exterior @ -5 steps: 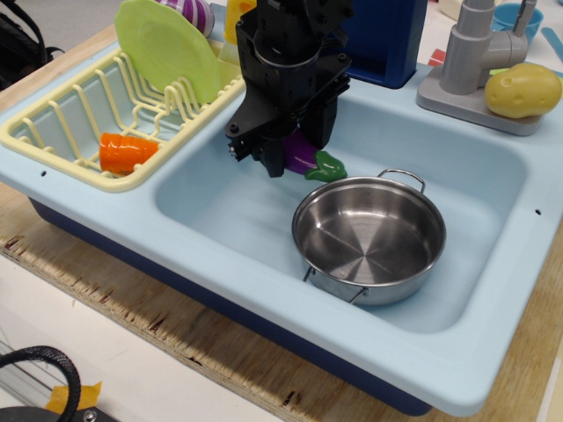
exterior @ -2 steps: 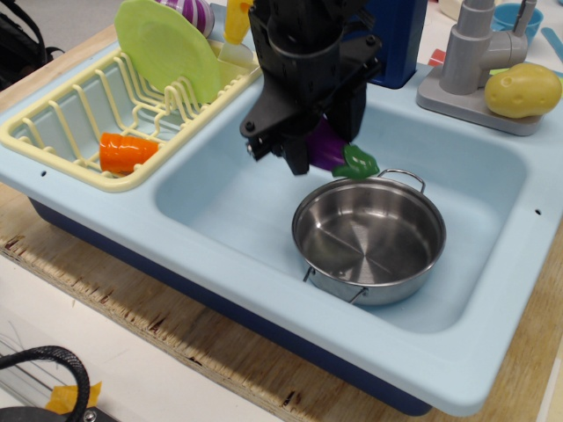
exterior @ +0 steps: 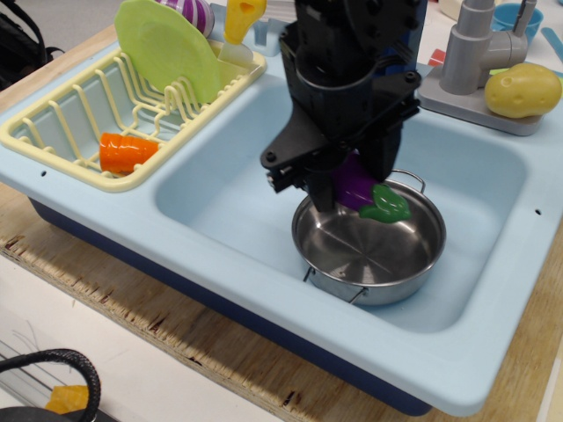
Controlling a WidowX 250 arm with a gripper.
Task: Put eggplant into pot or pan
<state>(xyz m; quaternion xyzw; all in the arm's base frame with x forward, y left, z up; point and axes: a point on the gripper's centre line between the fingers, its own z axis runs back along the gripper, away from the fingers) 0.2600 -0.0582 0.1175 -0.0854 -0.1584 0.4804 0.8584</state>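
Observation:
My black gripper (exterior: 349, 186) is shut on the purple eggplant (exterior: 359, 187), whose green cap (exterior: 385, 204) sticks out to the right. It holds the eggplant in the air over the back left part of the shiny steel pot (exterior: 369, 242). The pot stands in the light blue sink basin (exterior: 220, 202), right of middle, with its wire handles at the back and front. The pot's inside shows nothing in it.
A yellow dish rack (exterior: 79, 114) at the left holds a pale green plate (exterior: 167, 48) and an orange carrot (exterior: 126, 151). A grey faucet (exterior: 475, 53) and a yellow potato (exterior: 522, 90) sit at the back right. A wooden counter edge (exterior: 132, 308) runs along the front.
My gripper has carried the eggplant to the right and forward, from the sink's back left area to above the pot. The pot has not moved.

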